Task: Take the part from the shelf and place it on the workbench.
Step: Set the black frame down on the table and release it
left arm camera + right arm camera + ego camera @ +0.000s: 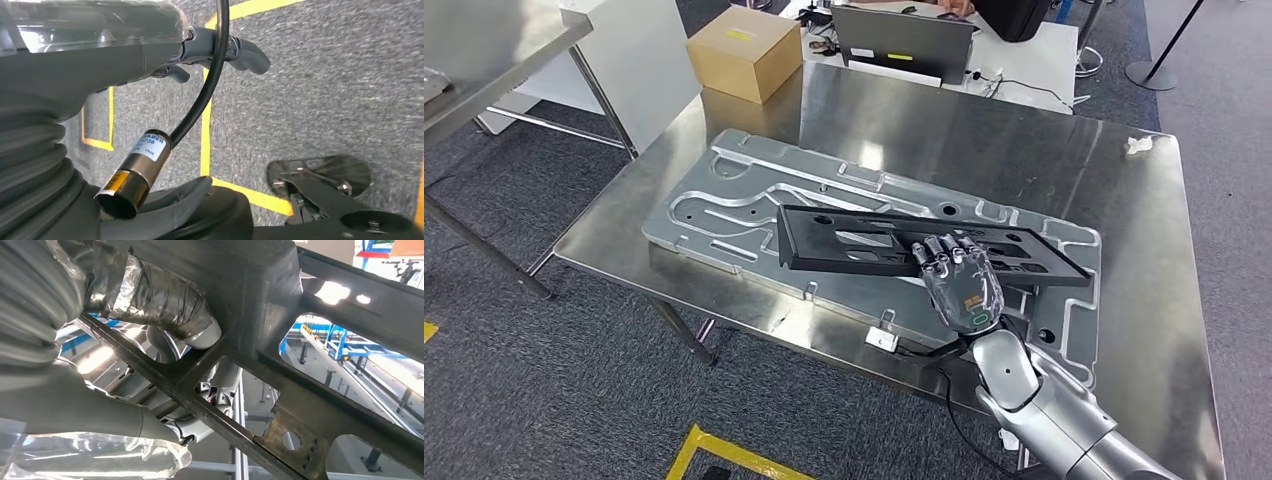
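The robot's right hand grips one long black frame part, fingers curled over its near edge, above one grey metal plate on one steel workbench.

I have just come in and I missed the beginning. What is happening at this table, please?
The right robot hand grips a black flat frame part and holds it over a large silver metal plate that lies on the steel workbench. Whether the part already rests on the plate cannot be told. The left robot hand hangs over the grey floor, holding nothing. A cardboard box stands at the bench's far corner.
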Available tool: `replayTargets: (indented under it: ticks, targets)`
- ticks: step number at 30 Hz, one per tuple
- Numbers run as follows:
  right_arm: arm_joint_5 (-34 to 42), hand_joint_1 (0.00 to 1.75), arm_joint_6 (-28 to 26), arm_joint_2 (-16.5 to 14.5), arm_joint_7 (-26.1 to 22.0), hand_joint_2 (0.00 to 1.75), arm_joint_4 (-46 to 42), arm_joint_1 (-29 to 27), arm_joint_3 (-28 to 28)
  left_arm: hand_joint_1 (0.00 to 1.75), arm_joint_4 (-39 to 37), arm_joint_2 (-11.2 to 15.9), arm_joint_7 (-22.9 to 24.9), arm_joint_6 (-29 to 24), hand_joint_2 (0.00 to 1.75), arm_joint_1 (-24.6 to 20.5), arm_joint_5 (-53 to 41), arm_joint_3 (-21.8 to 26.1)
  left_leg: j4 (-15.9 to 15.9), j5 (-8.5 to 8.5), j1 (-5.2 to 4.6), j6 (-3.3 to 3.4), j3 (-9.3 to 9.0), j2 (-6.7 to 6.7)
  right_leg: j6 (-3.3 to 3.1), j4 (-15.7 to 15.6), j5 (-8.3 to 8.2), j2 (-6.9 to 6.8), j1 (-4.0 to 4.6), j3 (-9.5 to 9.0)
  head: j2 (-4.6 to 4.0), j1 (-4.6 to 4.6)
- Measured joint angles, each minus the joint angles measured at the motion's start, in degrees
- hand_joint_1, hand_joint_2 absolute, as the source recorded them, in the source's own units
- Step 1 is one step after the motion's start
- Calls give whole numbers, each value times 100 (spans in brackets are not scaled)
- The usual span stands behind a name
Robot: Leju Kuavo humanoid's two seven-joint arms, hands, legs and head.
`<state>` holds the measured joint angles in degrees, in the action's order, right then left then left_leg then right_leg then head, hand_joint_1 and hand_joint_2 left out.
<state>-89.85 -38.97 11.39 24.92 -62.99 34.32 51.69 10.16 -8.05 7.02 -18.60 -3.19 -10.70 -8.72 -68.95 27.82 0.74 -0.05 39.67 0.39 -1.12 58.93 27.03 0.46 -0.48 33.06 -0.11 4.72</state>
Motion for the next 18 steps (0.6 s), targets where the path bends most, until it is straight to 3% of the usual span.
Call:
replayTargets:
  ticks: [2, 3, 7, 9, 11, 12, 13, 14, 16, 18]
  targets:
    - [0, 175, -1, -1, 4, 175, 3, 4, 1, 0, -1, 4, 0, 2, 175, -2, 1, 0, 667, -277, -15, 42, -300, -12, 52, 27, 71, 19, 19, -51, 0, 3]
    - [0, 175, -1, -1, 7, 175, 4, 6, 1, 0, -2, 4, 0, 4, 175, -4, 2, 0, 850, -304, -23, 63, -383, -18, 83, 30, 90, 26, 27, -61, 0, 5]
    - [0, 175, -1, -1, 11, 175, 8, 6, 2, 0, -2, 7, 0, 5, 175, -2, 2, 1, 996, -246, -16, 181, -498, -25, 206, 159, 110, 22, 20, -35, 0, 4]
    - [0, 175, -1, 0, 13, 175, 12, 20, 1, 0, -2, 9, -1, 5, 175, -8, 2, 2, 1033, -225, 0, 235, -563, -22, 254, 602, 312, 0, 4, 206, 0, 10]
    - [0, 175, -1, -1, 16, 175, 15, 10, 4, 0, -2, 9, -2, 9, 175, -10, 2, 2, 1036, -182, -4, 264, -599, -19, 298, 1312, 584, -10, -9, 653, 0, 11]
    - [0, 175, -1, -1, 16, 175, 20, -7, 6, 0, -2, 9, -2, 11, 175, -7, 2, 2, 1036, -155, -5, 268, -626, -21, 312, 1545, 622, -12, -18, 836, 0, 11]
    - [0, 175, -1, -1, 16, 175, 24, -23, 8, 0, -2, 9, -2, 13, 175, 0, 2, 2, 1035, -123, -6, 267, -665, -25, 318, 1594, 547, -14, -25, 934, 0, 11]
    - [0, 175, -1, -1, 15, 175, 27, -32, 9, 0, -2, 9, -2, 13, 175, 5, 2, 2, 1035, -89, -6, 261, -715, -30, 313, 1438, 364, -16, -31, 921, 0, 11]
    - [0, 175, -1, 1, 15, 175, 32, -31, 9, 0, -3, 7, -2, 13, 175, 12, 5, 2, 1040, -7, -6, 233, -837, -36, 273, 704, -150, -29, -25, 672, 0, 11]
    - [0, 175, -1, -1, 13, 175, 32, -17, 10, 0, -3, 5, -3, 12, 175, 0, 7, 3, 1051, 61, -10, 175, -901, -35, 203, 150, -321, -56, 20, 479, 0, 8]
